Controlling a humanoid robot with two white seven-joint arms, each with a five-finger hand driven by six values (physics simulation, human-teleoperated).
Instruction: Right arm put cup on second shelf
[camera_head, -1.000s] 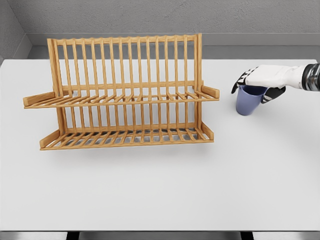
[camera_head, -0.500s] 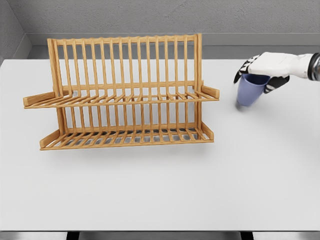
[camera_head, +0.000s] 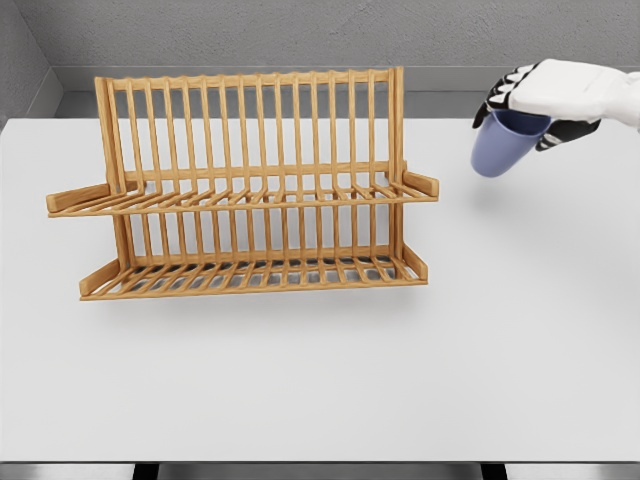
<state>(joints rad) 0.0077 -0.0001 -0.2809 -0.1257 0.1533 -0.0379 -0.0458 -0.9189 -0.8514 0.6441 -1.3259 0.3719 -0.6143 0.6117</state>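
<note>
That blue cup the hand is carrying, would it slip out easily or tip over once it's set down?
The cup looks smooth and tapers toward its base, so it may slide in the right hand, which grips it only at the rim. It already hangs tilted. On the slatted upper shelf its narrow base could probably wobble or tip.

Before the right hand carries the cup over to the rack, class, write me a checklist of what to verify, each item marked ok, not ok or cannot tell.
1. Right hand grips the blue cup at its rim: ok.
2. Cup lifted off the white table: ok.
3. Cup upright: not ok, it tilts.
4. Upper shelf of the wooden rack free of items: ok.
5. Cup already above the shelf: not ok, it is to the rack's right.
6. Grip firmness: cannot tell.
</note>
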